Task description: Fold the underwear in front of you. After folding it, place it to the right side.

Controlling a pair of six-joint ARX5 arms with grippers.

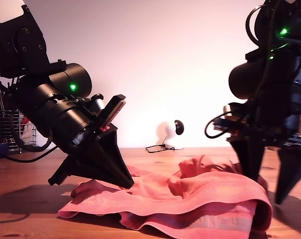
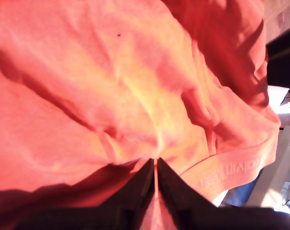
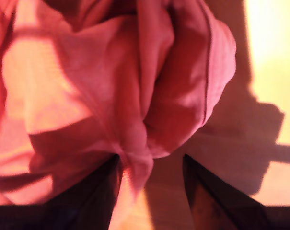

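Observation:
The coral-red underwear (image 1: 190, 199) lies rumpled on the wooden table (image 1: 26, 174), its paler waistband (image 1: 225, 220) toward the front. At the exterior view's left, my first gripper (image 1: 126, 183) presses down on the cloth, shut. In the first wrist view a thin fold of the underwear (image 2: 111, 96) is pinched between the closed jaws of this gripper (image 2: 156, 167), and the lettered waistband (image 2: 236, 170) runs beside it. My second gripper (image 1: 267, 186) stands open at the garment's end at the exterior view's right. In the second wrist view one of its fingers (image 3: 104, 184) touches a bunched fold of the underwear (image 3: 87, 96); the gripper (image 3: 151, 158) holds nothing.
A small white camera (image 1: 169, 132) with a black cable (image 1: 157, 148) stands at the table's back by the wall. A wire rack (image 1: 11, 129) sits at the exterior view's far left. Bare table shows beyond the cloth in the second wrist view (image 3: 269, 72).

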